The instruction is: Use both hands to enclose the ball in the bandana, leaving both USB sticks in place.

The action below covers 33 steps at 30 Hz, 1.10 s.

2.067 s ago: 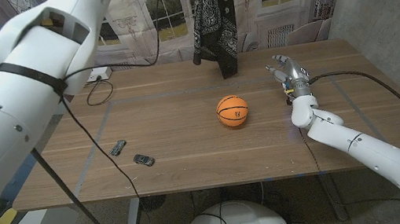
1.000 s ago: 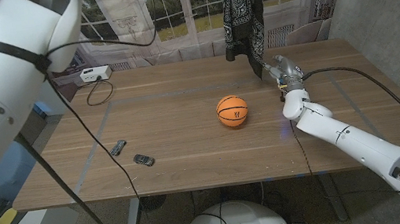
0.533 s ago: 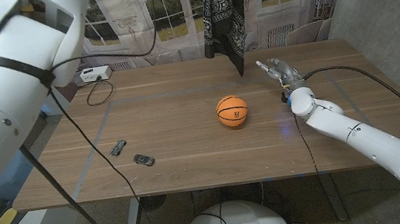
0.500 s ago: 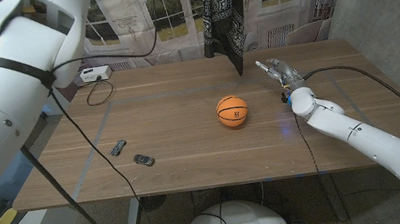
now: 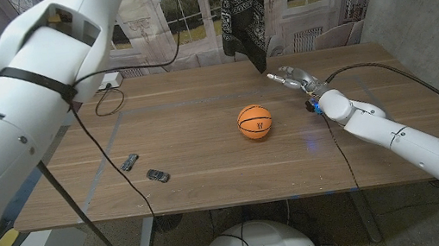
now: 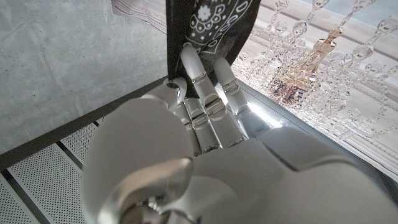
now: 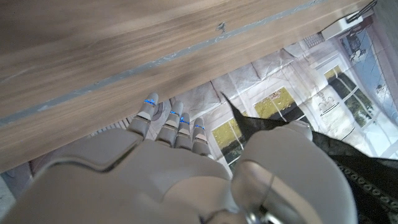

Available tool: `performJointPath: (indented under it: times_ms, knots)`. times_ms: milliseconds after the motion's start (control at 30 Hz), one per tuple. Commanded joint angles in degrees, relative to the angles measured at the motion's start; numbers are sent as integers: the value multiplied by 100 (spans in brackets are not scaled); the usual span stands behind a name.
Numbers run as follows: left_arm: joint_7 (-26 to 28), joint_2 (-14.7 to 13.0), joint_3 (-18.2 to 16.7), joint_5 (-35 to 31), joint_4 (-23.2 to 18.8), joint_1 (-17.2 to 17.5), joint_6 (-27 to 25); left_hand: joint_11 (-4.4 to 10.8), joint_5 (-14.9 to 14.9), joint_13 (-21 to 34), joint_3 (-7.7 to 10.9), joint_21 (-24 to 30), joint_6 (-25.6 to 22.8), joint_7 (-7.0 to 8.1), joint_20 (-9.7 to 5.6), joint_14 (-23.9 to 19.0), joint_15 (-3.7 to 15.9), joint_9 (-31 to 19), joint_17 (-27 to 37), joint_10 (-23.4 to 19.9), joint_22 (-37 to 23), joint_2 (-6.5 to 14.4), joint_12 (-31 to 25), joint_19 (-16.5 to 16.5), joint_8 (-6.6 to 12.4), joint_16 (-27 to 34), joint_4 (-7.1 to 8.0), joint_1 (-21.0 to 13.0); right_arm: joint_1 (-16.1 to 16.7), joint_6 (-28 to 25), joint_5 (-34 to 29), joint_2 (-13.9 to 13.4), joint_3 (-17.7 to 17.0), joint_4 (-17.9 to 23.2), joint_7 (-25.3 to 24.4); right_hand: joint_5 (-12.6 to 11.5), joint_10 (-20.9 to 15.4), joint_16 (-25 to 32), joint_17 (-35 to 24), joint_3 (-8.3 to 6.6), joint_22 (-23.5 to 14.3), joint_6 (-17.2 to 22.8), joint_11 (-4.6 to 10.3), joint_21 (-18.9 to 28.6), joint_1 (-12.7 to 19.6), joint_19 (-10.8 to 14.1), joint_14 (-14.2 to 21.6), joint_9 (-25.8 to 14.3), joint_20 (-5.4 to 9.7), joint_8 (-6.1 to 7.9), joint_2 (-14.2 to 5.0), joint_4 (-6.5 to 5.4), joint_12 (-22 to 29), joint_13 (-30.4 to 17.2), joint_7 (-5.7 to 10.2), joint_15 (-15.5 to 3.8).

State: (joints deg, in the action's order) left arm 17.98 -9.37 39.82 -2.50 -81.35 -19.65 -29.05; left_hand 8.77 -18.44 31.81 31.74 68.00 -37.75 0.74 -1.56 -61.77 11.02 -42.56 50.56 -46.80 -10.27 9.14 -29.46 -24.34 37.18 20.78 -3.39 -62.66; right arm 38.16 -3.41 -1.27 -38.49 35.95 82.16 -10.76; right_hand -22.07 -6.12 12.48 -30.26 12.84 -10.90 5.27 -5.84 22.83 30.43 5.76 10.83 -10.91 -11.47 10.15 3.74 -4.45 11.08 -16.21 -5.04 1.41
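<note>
A black cotton bandana with a white paisley print [image 5: 240, 6] hangs in the upper middle of the head view, above the far edge of the brown wooden desk [image 5: 204, 134]. In the left wrist view the left robot hand [image 6: 199, 124] has its fingers closed on the cloth's upper edge, so the bandana [image 6: 211, 25] dangles from that grip.

The right robot hand [image 5: 293, 77] sits right of centre in the head view, over the far part of the desk, its fingers spread and reaching toward the bandana's lowest corner; whether they touch the cloth I cannot tell. In the right wrist view the right robot hand [image 7: 174, 134] holds nothing, and a dark point of the bandana [image 7: 267, 127] hangs just beside its fingers.

The small orange rubber basketball with black seams [image 5: 255, 123] rests on the desk at the frame's centre, below the bandana and near the right robot hand. Two small dark USB sticks, one [image 5: 129, 163] and the other [image 5: 158, 176], lie close together at the lower left of the desk, well apart from the ball.
</note>
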Motion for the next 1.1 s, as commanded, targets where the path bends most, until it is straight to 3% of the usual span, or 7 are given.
performJointPath:
  times_ms: [33,300,433,500,733,900,1100]
  knots:
    - [79,233,-83,85,361,33,472,108,-38,2942,34,-3,-29,15,-20,-79,185,-5,32,-112,-13,13,-935,-56,45,-16,-7,2,-97,-816,-503,508,98,90,-807,-160,-131,180,8,-71,-13,37,68,108,353,388,324,-12,91,114,-270,94,116,-2,3,-162]
    - [-6,129,-218,234,109,173,519,96,-30,2925,40,11,-36,19,-9,-104,182,10,51,-124,-21,25,-934,-55,49,-56,-19,1,-378,-1010,-623,1286,121,-870,-1956,-202,94,223,10,-88,-26,-286,5,200,542,701,383,-9,223,44,-409,138,45,3,-107,-199]
    - [-30,56,-280,287,-75,246,485,99,-25,2930,42,17,-32,16,-6,-114,182,9,57,-116,-24,29,-935,-53,51,-66,-23,0,-508,-1013,-568,1609,100,-1338,-2458,-208,-52,327,8,-112,-34,-189,-6,266,690,898,625,-5,271,108,-504,182,109,8,-123,-297]
    - [-43,23,-316,321,-152,283,477,96,-22,2901,44,21,-33,4,-7,-122,182,17,62,-130,-25,32,-925,-52,48,-73,-26,-1,-579,-877,-581,1656,148,-1546,-2584,-208,-383,449,2,-199,-46,29,137,332,992,1090,908,-1,367,187,-683,289,223,10,-11,-471]
    - [-83,-76,-497,533,-333,444,583,80,-10,2927,47,32,-22,3,-7,-137,182,34,78,-124,-28,36,-941,-47,40,-98,-35,-1,-819,-363,-755,2001,320,-2390,-3493,-96,-1957,1494,-502,-437,-91,1478,547,646,1975,1792,2551,-19,814,484,-1064,741,786,-99,461,-1169]
    - [-86,-195,-508,546,-479,514,416,84,-2,2921,49,38,-25,4,-9,-140,181,39,87,-118,-30,40,-936,-37,42,-114,-40,-2,-935,226,-810,2128,409,-2883,-3999,87,-3816,2946,-1763,-658,-165,3452,800,964,2587,2195,3578,-81,1000,814,-1275,1021,1826,-578,747,-1368]
    - [-65,-347,-506,520,-604,604,194,81,12,2941,51,49,-24,-6,-10,-141,179,40,104,-105,-32,44,-946,-31,46,-139,-44,1,-941,480,-863,2133,454,-3001,-4391,176,-4653,3291,-2341,-1234,-227,4516,1012,1165,3190,2241,3884,-146,1153,1000,-1577,1071,2532,-1046,875,-1418]
